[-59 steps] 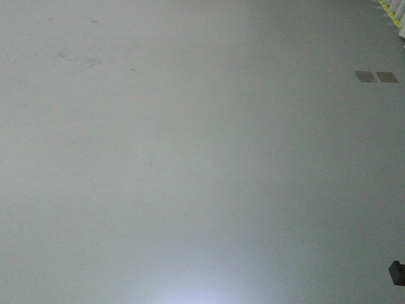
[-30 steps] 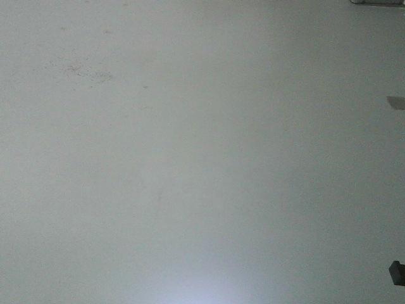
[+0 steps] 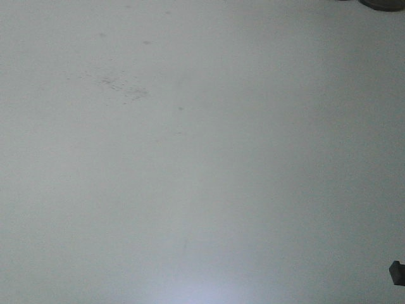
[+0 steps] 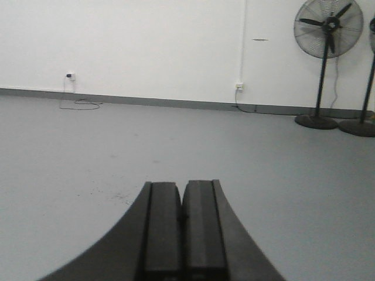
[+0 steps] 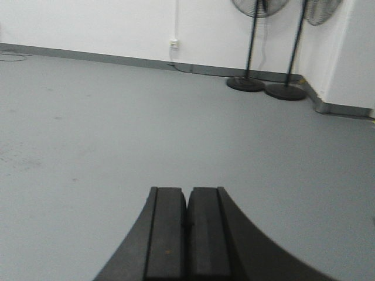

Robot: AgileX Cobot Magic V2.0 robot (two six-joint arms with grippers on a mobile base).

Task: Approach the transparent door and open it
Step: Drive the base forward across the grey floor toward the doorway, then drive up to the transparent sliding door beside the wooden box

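Floor [image 3: 202,190] is nearly all my front camera gives me: plain grey, with one patch of dark specks [image 3: 120,85] up and to the left. One small dark block [image 3: 397,272] sits at the lower right edge.

My left gripper [image 4: 182,193] has its two fingers pressed flat together with nothing between them. Far ahead of it stands a white wall [image 4: 146,41] carrying two sockets, one ahead-left [image 4: 70,75] and one ahead-right [image 4: 239,86]. Further right of the gripper I count two pedestal fans, one whole [image 4: 328,26] and one cut off by the frame edge [image 4: 370,70].

My right gripper [image 5: 187,196] is closed the same way, its two fingers touching and holding nothing. Ahead and right of it two round fan bases [image 5: 246,84] [image 5: 285,91] stand just beside each other, with one socket [image 5: 174,43] on the wall ahead.

I cannot tell where the transparent door is; none of my three views shows it.
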